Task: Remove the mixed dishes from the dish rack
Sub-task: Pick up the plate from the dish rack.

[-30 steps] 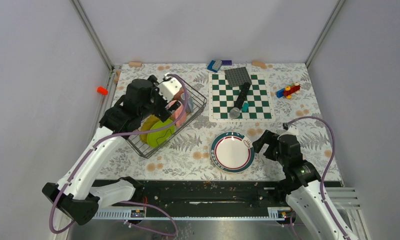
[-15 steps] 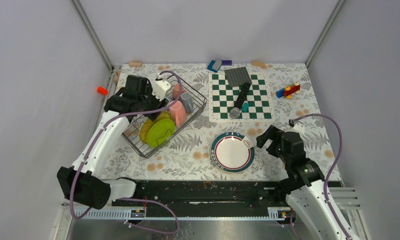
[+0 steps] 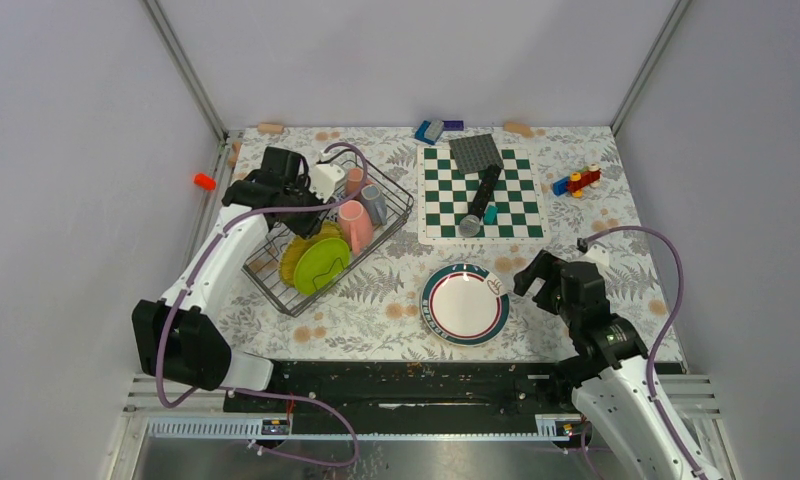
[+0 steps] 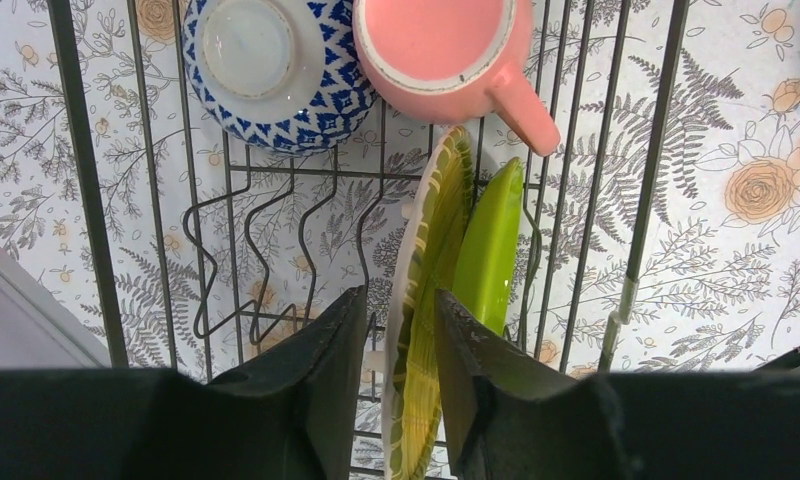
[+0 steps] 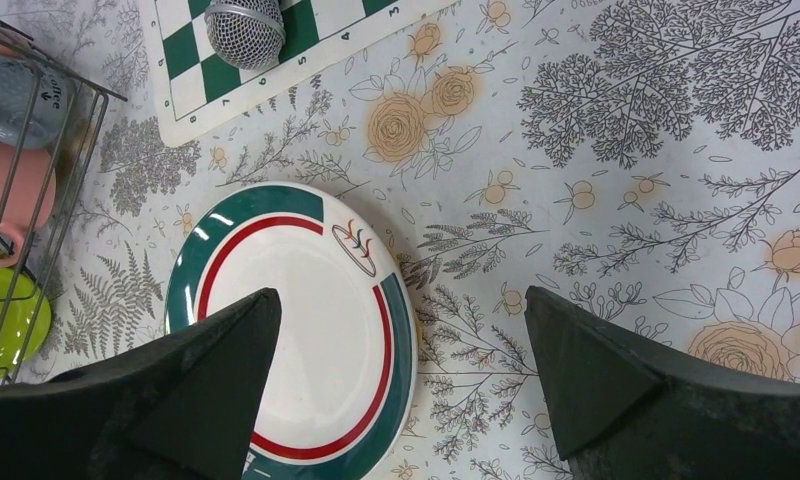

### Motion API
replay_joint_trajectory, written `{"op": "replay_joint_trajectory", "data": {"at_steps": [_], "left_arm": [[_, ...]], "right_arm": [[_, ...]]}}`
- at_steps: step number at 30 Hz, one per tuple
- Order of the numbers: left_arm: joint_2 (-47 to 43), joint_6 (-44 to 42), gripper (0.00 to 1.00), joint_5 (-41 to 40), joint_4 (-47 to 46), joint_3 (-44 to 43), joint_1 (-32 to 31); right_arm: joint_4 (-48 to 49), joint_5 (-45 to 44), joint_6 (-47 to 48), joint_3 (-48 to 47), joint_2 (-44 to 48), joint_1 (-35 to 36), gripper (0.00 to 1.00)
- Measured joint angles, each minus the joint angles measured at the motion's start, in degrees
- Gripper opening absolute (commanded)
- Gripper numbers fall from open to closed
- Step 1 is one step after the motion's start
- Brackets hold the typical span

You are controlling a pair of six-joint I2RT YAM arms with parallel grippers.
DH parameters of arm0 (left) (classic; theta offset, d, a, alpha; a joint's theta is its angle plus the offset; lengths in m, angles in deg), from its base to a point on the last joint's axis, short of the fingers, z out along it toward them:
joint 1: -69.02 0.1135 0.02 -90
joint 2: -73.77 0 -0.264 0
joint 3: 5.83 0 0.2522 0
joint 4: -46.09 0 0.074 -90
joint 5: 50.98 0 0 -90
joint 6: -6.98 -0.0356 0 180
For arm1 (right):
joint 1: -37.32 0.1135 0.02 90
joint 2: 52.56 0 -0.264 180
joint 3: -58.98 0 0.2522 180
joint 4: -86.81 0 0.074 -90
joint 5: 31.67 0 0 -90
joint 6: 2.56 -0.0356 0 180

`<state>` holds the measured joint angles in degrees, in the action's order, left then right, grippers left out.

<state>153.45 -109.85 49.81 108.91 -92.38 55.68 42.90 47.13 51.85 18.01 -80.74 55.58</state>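
The dark wire dish rack (image 3: 408, 203) stands at the table's left. It holds a yellow-green patterned plate (image 4: 426, 250), a lime-green plate (image 4: 491, 250), a pink mug (image 4: 446, 45), a grey mug (image 3: 374, 203) and a blue patterned bowl (image 4: 276, 70). My left gripper (image 4: 401, 292) reaches down into the rack. Its jaws have closed in on the patterned plate's upper rim, one finger against each face. The white plate with the green-red rim (image 3: 464, 303) lies flat on the table. My right gripper (image 5: 402, 292) hovers wide open and empty over that plate's right edge.
A green-white chessboard (image 3: 516, 190) at the back right carries a microphone (image 3: 479, 205) and a grey baseplate (image 3: 476, 152). Toy blocks (image 3: 576, 182) lie to its right, blue ones (image 3: 431, 130) behind it. An orange piece (image 3: 205, 181) sits past the left wall.
My left arm has stretched farther into the rack and its jaws have narrowed around the patterned plate's rim. The right gripper has backed slightly right, still open.
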Motion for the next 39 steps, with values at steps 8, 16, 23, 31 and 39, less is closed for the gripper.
{"op": "replay_joint_trajectory", "data": {"at_steps": [8,16,23,31,39], "left_arm": [[1.16,-0.68,0.21,1.49,-0.11,0.22,0.31],[3.45,-1.64,0.04,2.1,-0.26,0.22,0.31],[3.39,-5.55,0.0,2.71,0.09,0.2,0.28],[-0.52,-7.85,0.0,2.19,1.2,0.2,-0.09],[-7.43,-9.16,0.0,-0.46,-0.42,0.22,-3.34]], "right_arm": [[-0.63,-0.83,-0.02,0.0,1.79,0.0,1.0],[-1.33,-1.81,-0.04,0.0,2.86,0.0,1.0],[-1.33,-1.79,-0.02,-0.2,2.58,0.0,1.0],[-1.55,-1.62,-0.02,-0.24,5.09,0.0,1.0],[-2.69,-1.29,-0.04,-0.24,9.81,0.0,1.0]]}}
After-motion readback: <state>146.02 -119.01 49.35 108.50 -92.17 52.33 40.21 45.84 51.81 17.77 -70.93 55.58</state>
